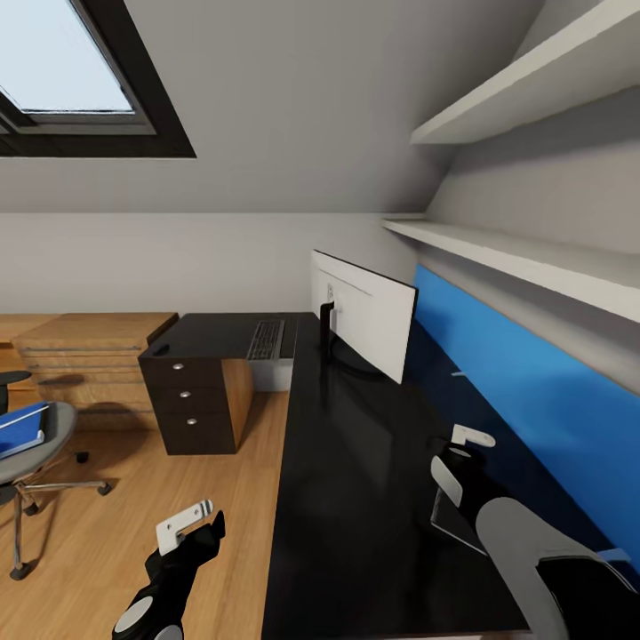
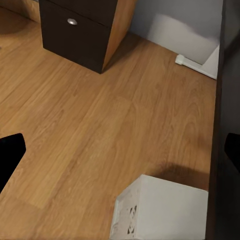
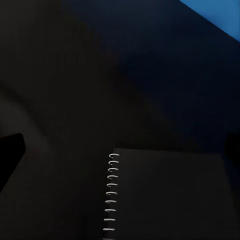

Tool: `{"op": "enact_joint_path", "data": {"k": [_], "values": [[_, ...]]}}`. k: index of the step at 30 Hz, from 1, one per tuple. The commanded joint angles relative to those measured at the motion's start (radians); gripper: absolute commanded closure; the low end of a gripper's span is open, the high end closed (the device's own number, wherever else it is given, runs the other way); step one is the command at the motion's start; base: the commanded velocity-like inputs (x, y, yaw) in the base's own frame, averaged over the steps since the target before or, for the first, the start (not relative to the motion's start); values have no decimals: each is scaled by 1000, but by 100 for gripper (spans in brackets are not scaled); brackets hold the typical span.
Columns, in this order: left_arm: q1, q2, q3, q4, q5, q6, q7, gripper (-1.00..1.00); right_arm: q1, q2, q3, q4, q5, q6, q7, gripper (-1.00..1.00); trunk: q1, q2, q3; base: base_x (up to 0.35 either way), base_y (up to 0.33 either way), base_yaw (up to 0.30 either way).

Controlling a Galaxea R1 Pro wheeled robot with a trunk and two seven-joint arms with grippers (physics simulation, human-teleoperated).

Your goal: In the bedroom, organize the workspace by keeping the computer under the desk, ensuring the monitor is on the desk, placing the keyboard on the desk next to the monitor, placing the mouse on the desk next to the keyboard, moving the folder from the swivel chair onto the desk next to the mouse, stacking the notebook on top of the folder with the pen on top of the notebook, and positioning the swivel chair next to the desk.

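The monitor stands on the black desk, with the keyboard beyond it on the desk's far wing. At the left is the swivel chair, and the blue folder lies on its seat. My right gripper hangs open over the desk near the blue wall panel. A black spiral notebook lies just below the right gripper; its pale edge shows in the head view. My left gripper is open and holds nothing above the floor. The white computer stands on the floor by the desk's side.
A dark drawer unit sits under the desk's far wing. A wooden dresser lines the back wall. Two white shelves jut out above the desk. Wooden floor lies open between the chair and the desk.
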Motion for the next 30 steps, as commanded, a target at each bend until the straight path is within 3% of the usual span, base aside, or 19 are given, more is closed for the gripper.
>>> {"op": "enact_joint_path", "data": {"k": [1,5,13,21,30], "values": [[-1,1,-2,-2,4,4,7,-100,0,-1,7,-2,1,9,-6,-100,4,-8,-4,0,0,0],[-2,-11,1,16,18,69,10,-100,0,-3,7,-1,16,11,-4,-100,19,-36,-17,0,0,0],[-1,-24,89,53,28,126,7,-100,0,-11,7,4,19,10,-3,-100,50,-92,-42,0,0,0],[-1,-25,107,94,37,137,5,-100,0,-20,7,9,20,10,-1,-100,81,-148,-67,0,0,0],[-1,-24,169,101,55,138,3,-100,0,-40,8,38,19,11,0,-100,115,-211,-95,0,0,0]]}}
